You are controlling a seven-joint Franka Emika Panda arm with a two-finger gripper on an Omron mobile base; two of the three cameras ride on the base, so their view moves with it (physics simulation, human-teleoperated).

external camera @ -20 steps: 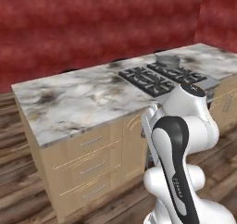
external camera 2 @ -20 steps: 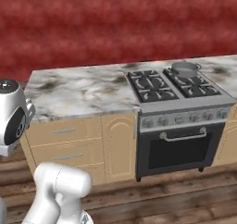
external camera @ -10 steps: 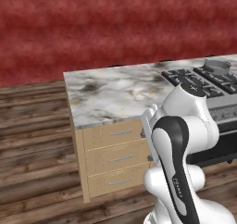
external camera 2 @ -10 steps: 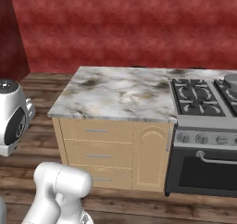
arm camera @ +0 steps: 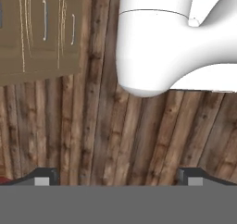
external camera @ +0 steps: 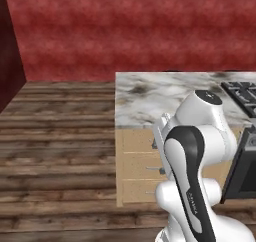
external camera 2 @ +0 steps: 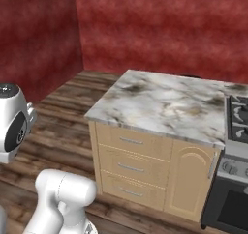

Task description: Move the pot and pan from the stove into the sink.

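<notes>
The marbled white counter is the landmark here. The stove stands touching the counter's right end in the right base view, cut off by the frame edge; part of one black grate and part of the knob row and oven door show. In the left base view the stove again sits at the counter's right end, partly behind the white arm. Below the counter top are light wood drawers with metal handles, and a cabinet door next to the stove. The pot, the pan and the sink cannot be located from these views. In the hand view the gripper points down at the dark plank floor in front of the counter's drawers, its jaws spread wide with nothing between them.
</notes>
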